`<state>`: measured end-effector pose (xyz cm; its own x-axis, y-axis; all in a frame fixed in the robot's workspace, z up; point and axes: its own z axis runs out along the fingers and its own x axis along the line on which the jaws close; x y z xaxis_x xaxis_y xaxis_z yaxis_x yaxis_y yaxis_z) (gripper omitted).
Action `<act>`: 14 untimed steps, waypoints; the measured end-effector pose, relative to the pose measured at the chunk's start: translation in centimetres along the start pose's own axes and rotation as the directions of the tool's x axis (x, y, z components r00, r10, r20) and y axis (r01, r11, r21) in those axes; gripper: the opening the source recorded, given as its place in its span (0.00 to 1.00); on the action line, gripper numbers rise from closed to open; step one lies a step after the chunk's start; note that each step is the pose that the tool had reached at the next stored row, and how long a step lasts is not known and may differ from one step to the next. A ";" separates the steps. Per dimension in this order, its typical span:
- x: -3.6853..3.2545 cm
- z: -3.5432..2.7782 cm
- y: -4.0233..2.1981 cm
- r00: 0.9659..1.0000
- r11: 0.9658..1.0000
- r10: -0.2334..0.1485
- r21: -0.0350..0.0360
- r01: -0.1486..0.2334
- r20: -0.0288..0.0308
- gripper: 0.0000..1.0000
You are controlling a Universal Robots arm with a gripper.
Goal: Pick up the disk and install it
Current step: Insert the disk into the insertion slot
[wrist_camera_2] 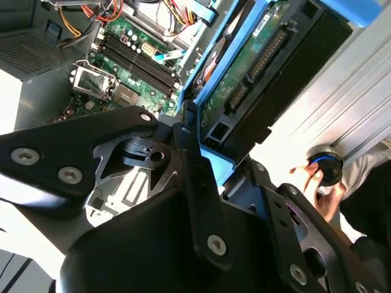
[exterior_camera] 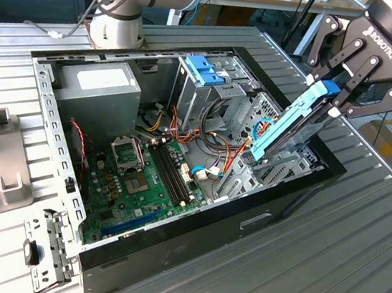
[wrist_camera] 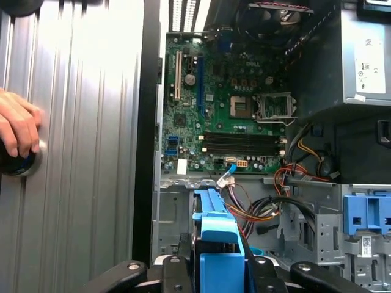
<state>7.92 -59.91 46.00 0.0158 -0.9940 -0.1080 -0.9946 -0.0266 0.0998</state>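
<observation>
Holding the flat dark hard drive with blue plastic side rails (exterior_camera: 289, 126), your black two-finger gripper (exterior_camera: 331, 92) has its jaws closed on the drive's upper end, and the disk hangs tilted, with its low end down at the metal drive cage (exterior_camera: 280, 168) on the exterior view's right side of the open black computer case (exterior_camera: 170, 230). I cannot tell if the low end is touching the cage yet or just above it. You are holding the disk by one end only, so it could swing or slip in the jaws if the low end bumps a metal edge. The tilt is a worry too: if the blue rails do not line up with the cage slots, the disk may jam and get pushed crooked. Watch the bunch of red, orange and yellow wires (exterior_camera: 228, 151) just beside the cage, because the disk could catch on them or squash them. The green circuit board (exterior_camera: 144, 183) lies well below and could be hit if the disk falls. In the first wrist view, a person's hand (wrist_camera: 18, 131) rests on a dark round knob on the ribbed grey metal table (exterior_camera: 355, 254), near the case, so keep the arm away from it.
</observation>
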 end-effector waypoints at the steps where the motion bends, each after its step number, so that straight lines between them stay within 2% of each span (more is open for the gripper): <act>1: -0.02 0.07 -0.07 1.000 1.000 0.000 -0.002 0.000 0.000 0.37; 3: -0.06 0.21 -0.18 1.000 1.000 0.001 -0.004 -0.001 0.000 0.37; 6: -0.16 0.78 -0.53 1.000 1.000 0.001 -0.013 -0.001 0.000 0.37; 14: -0.25 1.43 -0.78 1.000 1.000 0.002 -0.020 -0.002 0.000 0.37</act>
<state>8.55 -59.48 44.54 0.0135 -0.9940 -0.1082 -0.9925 -0.0265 0.1194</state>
